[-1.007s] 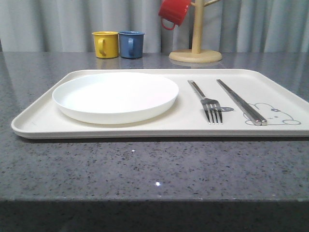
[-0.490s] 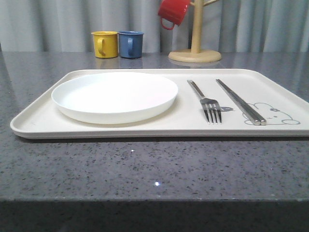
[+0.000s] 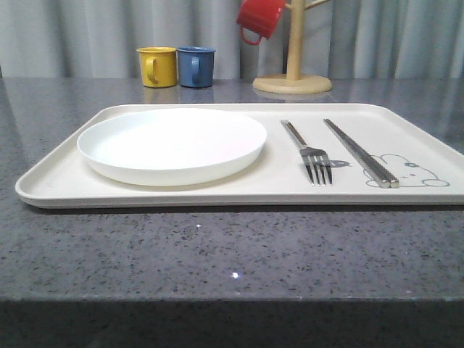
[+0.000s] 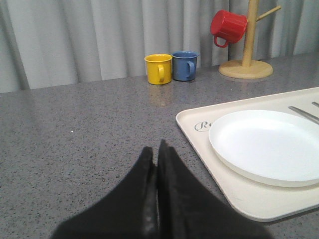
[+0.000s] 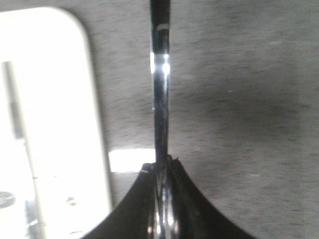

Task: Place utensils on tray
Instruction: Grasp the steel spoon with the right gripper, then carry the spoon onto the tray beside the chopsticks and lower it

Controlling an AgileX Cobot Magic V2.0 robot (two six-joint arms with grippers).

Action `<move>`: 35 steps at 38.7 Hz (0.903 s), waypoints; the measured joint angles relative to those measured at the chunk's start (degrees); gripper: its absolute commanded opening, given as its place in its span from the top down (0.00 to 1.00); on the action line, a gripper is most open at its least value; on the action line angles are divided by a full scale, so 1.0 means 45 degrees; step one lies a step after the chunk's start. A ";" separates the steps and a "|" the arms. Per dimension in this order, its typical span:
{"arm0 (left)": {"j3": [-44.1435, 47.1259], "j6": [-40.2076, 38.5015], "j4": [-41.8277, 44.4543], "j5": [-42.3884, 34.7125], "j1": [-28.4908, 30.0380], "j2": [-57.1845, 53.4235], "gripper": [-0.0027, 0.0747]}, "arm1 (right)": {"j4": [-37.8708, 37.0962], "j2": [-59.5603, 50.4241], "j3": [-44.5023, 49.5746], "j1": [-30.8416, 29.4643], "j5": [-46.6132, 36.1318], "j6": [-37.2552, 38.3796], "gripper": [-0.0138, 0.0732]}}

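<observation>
While the white plate [image 3: 172,143], fork [image 3: 309,153] and chopsticks [image 3: 360,153] lie on the cream tray [image 3: 217,192] as a second ago, the whole scene sits almost exactly where it did. Blurred, the right tool [image 5: 163,164] pinches a slim silver handle [image 5: 160,79], its far end cut off, beside the tray above the grey worktop [image 5: 239,99]. Left tool [image 4: 155,155] is closed, empty.

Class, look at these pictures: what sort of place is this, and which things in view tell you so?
Probably a mock dining or kitchen counter: a speckled grey stone-look countertop, a cream tray laid with a white plate, a fork and chopsticks, and mugs beside a wooden mug tree before a plain curtain.
</observation>
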 measured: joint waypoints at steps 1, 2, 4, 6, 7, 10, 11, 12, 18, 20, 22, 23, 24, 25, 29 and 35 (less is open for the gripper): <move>0.0000 0.0000 0.0000 0.0000 0.0000 0.0000 0.99 | 0.0028 0.0000 0.0000 0.0327 0.0000 0.0126 0.88; 0.0000 0.0000 0.0000 0.0000 0.0000 0.0000 0.99 | 0.0053 0.0000 0.0000 0.0572 0.0000 0.0286 0.88; 0.0000 0.0000 0.0000 0.0000 0.0000 0.0000 0.99 | 0.0054 0.0027 0.0000 0.1126 0.0000 0.0573 0.88; 0.0000 0.0000 0.0000 0.0000 0.0000 0.0000 0.99 | 0.0097 0.0076 0.0000 0.1709 0.0000 0.0821 0.88; 0.0000 0.0000 0.0000 0.0000 0.0000 0.0000 0.99 | 0.0097 0.0141 0.0000 0.1907 0.0000 0.0917 0.88; 0.0000 0.0000 0.0000 0.0000 0.0000 0.0000 0.99 | 0.0133 0.0330 0.0000 0.2457 0.0000 0.1098 0.88; 0.0000 0.0000 0.0000 0.0000 0.0000 0.0000 0.99 | 0.0133 0.0406 0.0000 0.2626 0.0000 0.1154 0.88; 0.0000 0.0000 0.0000 0.0000 0.0000 0.0000 0.99 | 0.0133 0.0508 0.0000 0.2733 0.0000 0.1221 0.88; 0.0000 0.0000 0.0000 0.0000 0.0000 0.0000 0.99 | 0.0145 0.1026 0.0000 0.3086 0.0000 0.1539 0.88; 0.0000 0.0000 0.0000 0.0000 0.0000 0.0000 0.99 | 0.0145 0.1186 0.0030 0.3107 0.0000 0.1642 0.88; 0.0000 0.0000 0.0000 0.0000 0.0000 0.0000 0.99 | 0.0145 0.1264 0.0200 0.3107 0.0000 0.1643 0.88; 0.0000 0.0000 0.0000 0.0000 0.0000 0.0000 0.99 | 0.0145 0.1273 0.0340 0.3107 0.0000 0.1663 0.88; 0.0000 0.0000 0.0000 0.0000 0.0000 0.0000 0.99 | 0.0145 0.1296 0.0462 0.3107 -0.0023 0.1663 0.88; 0.0000 0.0000 0.0000 0.0000 0.0000 0.0000 0.99 | 0.0145 0.1296 0.0633 0.3107 -0.0023 0.1663 0.88; 0.0000 0.0000 0.0000 0.0000 0.0000 0.0000 0.99 | 0.0120 0.1327 0.1168 0.3107 -0.0023 0.1663 0.88; 0.0000 0.0000 0.0000 0.0000 0.0000 0.0000 0.99 | 0.0040 0.1351 0.1578 0.3107 -0.0023 0.1692 0.88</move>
